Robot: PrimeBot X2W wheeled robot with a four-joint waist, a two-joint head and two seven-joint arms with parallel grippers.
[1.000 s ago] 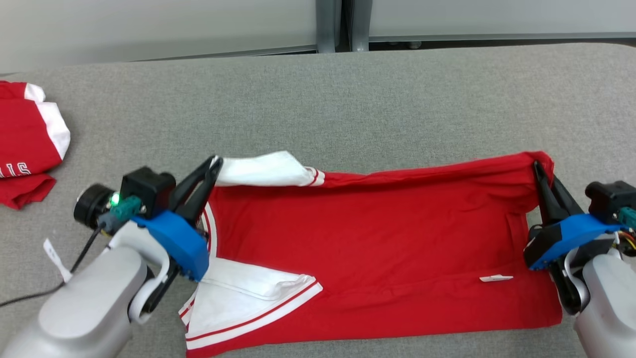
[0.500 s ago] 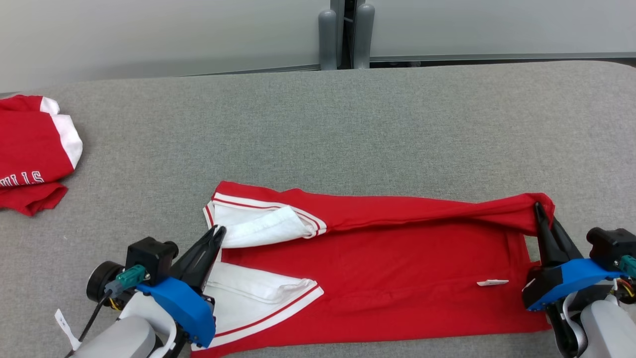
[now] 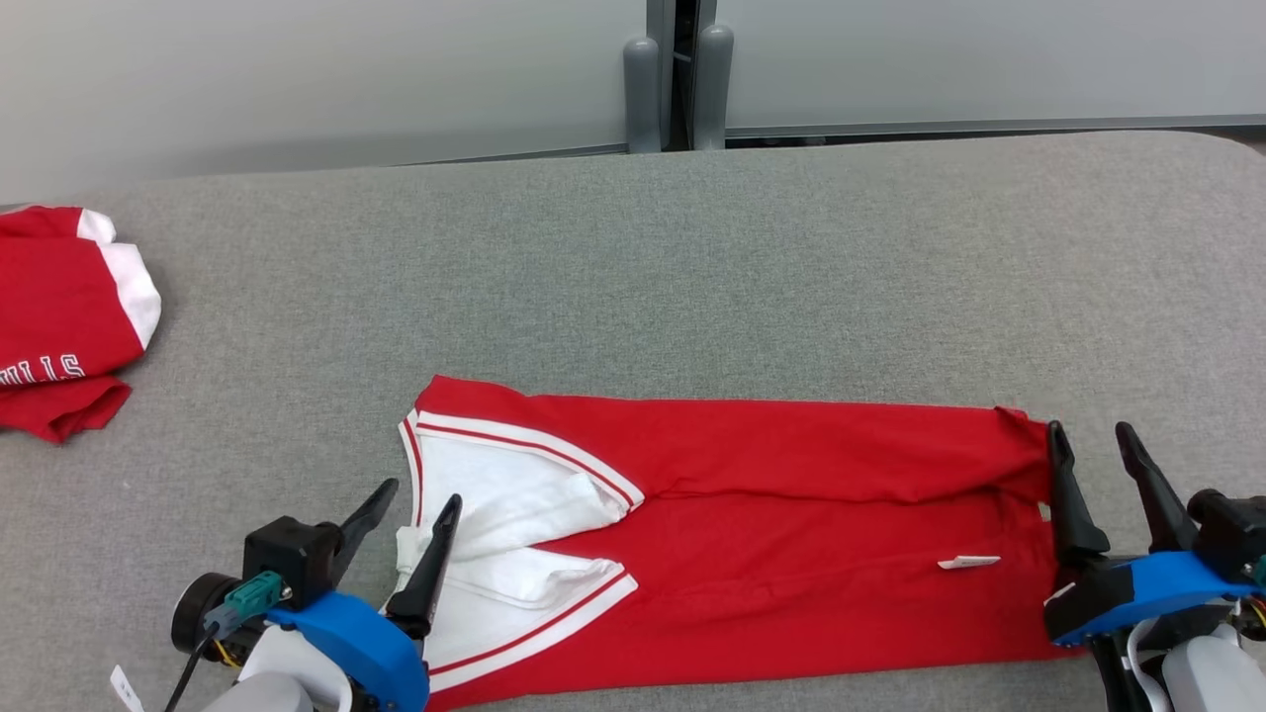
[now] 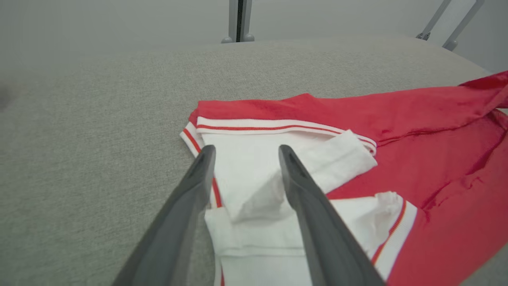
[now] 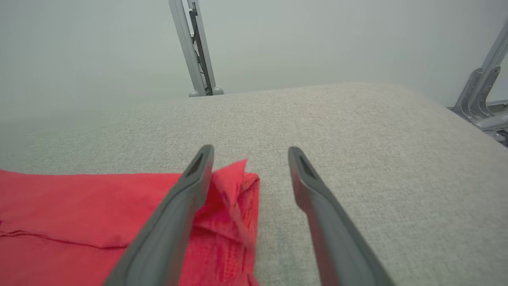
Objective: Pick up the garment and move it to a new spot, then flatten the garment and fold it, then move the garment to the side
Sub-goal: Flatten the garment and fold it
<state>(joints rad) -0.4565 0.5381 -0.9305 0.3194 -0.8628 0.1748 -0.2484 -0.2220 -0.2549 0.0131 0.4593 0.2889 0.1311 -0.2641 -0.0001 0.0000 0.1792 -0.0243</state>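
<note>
Lab or test bay — wide grey fabric-covered table [image 3: 633, 257], plain pale partition panels [image 3: 297, 79] behind the table, grey metal posts [image 3: 641, 99] joining them, metal stand legs [image 5: 475, 97] past the table's edge.

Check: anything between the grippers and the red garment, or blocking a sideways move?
Nothing visible between them: left gripper and right gripper stand open at the ends of the garment. Sideways, a second red garment lies far left on the table.

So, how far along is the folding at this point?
Done: the red garment lies on the table with its far long edge folded over. In hand: nothing; the left tool and right tool stand open at its ends. Left: further folds, then moving it aside.
</note>
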